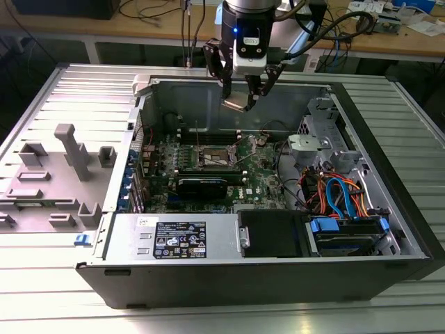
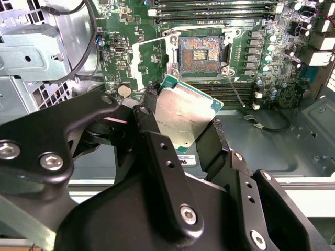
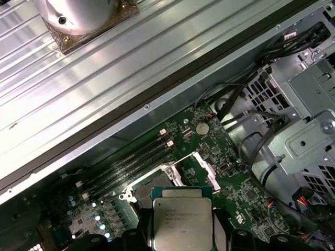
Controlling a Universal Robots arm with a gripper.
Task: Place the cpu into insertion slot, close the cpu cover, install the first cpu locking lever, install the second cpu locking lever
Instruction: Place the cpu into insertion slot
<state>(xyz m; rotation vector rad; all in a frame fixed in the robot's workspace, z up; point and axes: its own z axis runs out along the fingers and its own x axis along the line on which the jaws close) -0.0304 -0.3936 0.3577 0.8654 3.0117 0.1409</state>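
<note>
**Exterior view, left to right**

- **Grey fixture tray (image 1: 66,167):** it sits on the table at nine o'clock of the computer case (image 1: 278,282) and plays no part in this step.
- **Insertion slot (image 1: 211,158):** it is open with the pin field exposed. In the second wrist view the cpu cover (image 2: 149,65) is swung back beside it.
- **Gripper (image 1: 242,103):** it hangs above the case at about one o'clock of the slot, well apart from it. Its fingers (image 2: 213,144) are drawn in to the chip's width and clamp the cpu (image 2: 186,117) by two opposite edges, metal top uppermost.
- **Drive cage (image 1: 316,122):** it stands at two o'clock of the slot, off the likely path.

**Assessment**

The step in hand is placement, and nothing is seated yet. In both wrist views the chip looks turned and tilted against the slot's square. It wants squaring and levelling before descent. The approach should be straight down with no sideways drag over the pins. Release is sound only once the chip lies flat inside the rim. The locking levers appear clear of the opening, though such thin wires are hard to make out.
</note>
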